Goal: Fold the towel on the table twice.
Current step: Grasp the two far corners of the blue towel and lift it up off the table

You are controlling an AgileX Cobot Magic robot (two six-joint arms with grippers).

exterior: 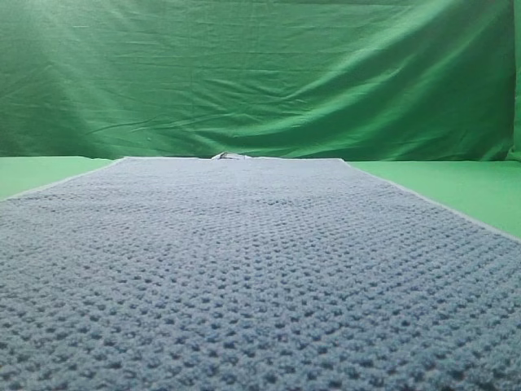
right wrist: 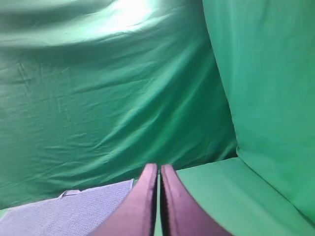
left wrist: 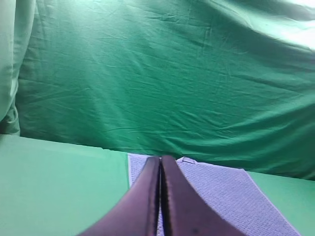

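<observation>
Exterior high view: the large blue-grey waffle-weave towel (exterior: 260, 277) lies flat and unfolded on the smooth bright green table (exterior: 456, 183), filling most of the frame, long axis running away from the camera. Paler hem visible along the far edge and the right side. A small pale tag (exterior: 230, 155) sticks up at the middle of the far edge. The wrinkled green backdrop curtain (exterior: 260, 73) hangs behind. No arms visible here.

Left wrist view: the left gripper (left wrist: 160, 160) has its dark fingers pressed together, tips meeting, nothing between them (empty). It hangs above the table with the towel's far left corner (left wrist: 133, 156) just beyond the tips. Tag shows just right of the tips.

Right wrist view: the right gripper (right wrist: 159, 167) is the same, fingers closed flat against each other, holding nothing. The towel's far right corner (right wrist: 132, 182) sits just left of the tips, bare green table to the right.
</observation>
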